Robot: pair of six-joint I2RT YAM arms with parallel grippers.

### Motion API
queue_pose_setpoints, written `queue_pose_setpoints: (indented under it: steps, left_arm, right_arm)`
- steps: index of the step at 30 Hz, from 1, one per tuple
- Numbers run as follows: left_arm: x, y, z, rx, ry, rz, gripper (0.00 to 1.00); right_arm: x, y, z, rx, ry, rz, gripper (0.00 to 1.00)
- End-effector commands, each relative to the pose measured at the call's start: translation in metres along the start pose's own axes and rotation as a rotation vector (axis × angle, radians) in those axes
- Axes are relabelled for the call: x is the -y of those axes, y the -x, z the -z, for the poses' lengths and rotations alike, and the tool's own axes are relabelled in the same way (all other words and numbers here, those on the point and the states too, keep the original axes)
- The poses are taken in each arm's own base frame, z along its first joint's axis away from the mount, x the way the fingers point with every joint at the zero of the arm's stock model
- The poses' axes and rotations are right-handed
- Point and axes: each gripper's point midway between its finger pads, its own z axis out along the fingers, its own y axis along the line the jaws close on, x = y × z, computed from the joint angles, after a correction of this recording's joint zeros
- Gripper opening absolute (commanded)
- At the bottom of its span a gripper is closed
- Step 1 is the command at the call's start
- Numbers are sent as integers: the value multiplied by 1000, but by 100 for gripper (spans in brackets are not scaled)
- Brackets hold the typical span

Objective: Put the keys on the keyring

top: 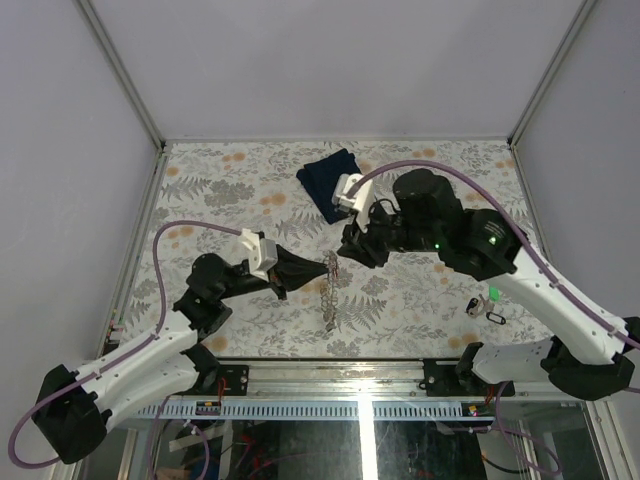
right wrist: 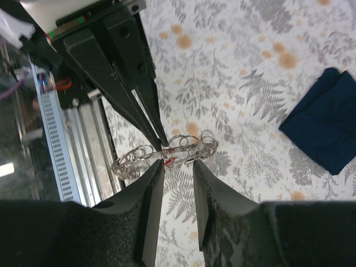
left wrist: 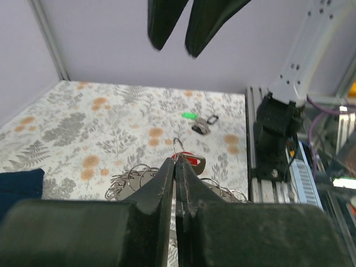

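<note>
keyring | partly hidden by left claw | red key half-covered

The keyring is noted as bright, glossy metal, finely linked. A key is recorded with a glossy red plastic head. The left fingers and right fingers are found matt black, slightly grainy. The bench is covered in matt floral print; the cloth is dull dark-blue fabric.
</note>
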Motion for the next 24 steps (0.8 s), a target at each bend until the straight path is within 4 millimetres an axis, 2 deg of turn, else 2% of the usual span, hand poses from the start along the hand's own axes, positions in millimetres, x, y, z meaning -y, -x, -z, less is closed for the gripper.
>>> queue_pose_setpoints:
  steps: [1, 7, 12, 17, 24]
  left_arm:
    - [-8, 68, 9, 296, 96, -71, 0]
    - [-13, 86, 21, 435, 162, -43, 0]
    - [-13, 101, 27, 505, 179, -75, 0]
    - [-13, 105, 24, 504, 170, -96, 0]
    - [-11, 107, 22, 500, 153, -98, 0]
  right_arm:
    - [21, 46, 18, 221, -117, -124, 34]
    - [27, 59, 21, 362, 64, -382, 36]
    - [16, 54, 12, 377, 160, -414, 39]
    - [5, 57, 5, 406, 255, -445, 41]
    - [6, 53, -3, 395, 269, -463, 41]
